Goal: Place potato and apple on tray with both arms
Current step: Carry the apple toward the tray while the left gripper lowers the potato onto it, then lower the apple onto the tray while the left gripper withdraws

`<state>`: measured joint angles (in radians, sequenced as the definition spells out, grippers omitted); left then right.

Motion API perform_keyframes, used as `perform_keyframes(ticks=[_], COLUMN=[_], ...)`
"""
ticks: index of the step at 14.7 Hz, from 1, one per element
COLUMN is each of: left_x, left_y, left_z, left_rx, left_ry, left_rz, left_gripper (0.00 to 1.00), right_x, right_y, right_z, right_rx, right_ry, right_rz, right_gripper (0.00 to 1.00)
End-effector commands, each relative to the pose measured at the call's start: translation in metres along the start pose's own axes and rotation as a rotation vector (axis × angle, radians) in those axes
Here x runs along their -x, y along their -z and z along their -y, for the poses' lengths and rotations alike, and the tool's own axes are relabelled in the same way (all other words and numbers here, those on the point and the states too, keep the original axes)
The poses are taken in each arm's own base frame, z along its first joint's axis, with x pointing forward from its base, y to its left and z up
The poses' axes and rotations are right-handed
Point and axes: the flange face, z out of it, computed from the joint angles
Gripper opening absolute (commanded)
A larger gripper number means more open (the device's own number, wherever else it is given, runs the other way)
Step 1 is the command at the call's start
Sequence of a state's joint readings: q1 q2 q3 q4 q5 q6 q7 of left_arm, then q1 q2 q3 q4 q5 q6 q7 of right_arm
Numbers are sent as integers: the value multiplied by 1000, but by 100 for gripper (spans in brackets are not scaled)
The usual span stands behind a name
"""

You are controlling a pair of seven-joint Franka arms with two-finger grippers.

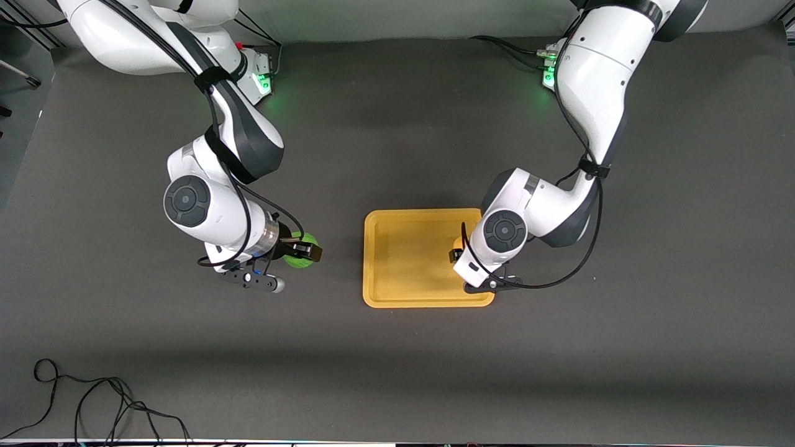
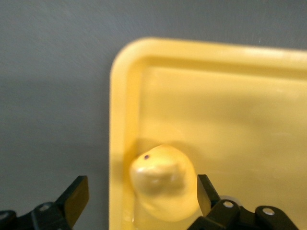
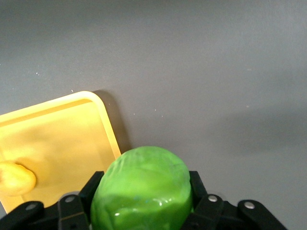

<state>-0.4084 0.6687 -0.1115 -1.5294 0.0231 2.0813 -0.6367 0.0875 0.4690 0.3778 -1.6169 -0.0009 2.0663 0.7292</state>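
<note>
The yellow-orange tray (image 1: 404, 285) lies mid-table. The tan potato (image 2: 164, 184) rests on the tray (image 2: 230, 120) close to its rim at the left arm's end; only a sliver of it (image 1: 458, 241) shows in the front view under the left arm's wrist. My left gripper (image 2: 141, 196) is open, its fingers (image 2: 76, 197) straddling the potato and the rim. It shows in the front view (image 1: 458, 249) over that tray end. My right gripper (image 1: 304, 250) is shut on the green apple (image 3: 141, 184), over bare table beside the tray's other end. The apple (image 1: 300, 249) shows in the front view too.
The table is covered by a dark grey mat (image 1: 397, 124). A loose black cable (image 1: 93, 403) lies near the table's edge nearest the front camera, at the right arm's end. The right wrist view also shows the tray (image 3: 57, 139) and the potato (image 3: 14, 178).
</note>
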Motion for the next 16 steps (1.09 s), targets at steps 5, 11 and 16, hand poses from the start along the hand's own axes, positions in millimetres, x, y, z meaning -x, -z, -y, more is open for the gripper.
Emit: perform_keyframes(ticks=[5,11,16], left_x=[-13,1,-1], left_y=[219,293,296], left_z=[164,311,348], left_rx=[34,23,37], left_ry=[-57,-44,-93], left_rz=[-88,-80,-83], left_gripper=[100,100,100], right_x=[40,84,95], right_y=[-72,-174,-204], right_z=[78,156,171], right_rx=[-66,-35,-145], right_ry=[-92,-193,-220], right_rz=[-21,-155,-151], right_gripper=[32,32,33])
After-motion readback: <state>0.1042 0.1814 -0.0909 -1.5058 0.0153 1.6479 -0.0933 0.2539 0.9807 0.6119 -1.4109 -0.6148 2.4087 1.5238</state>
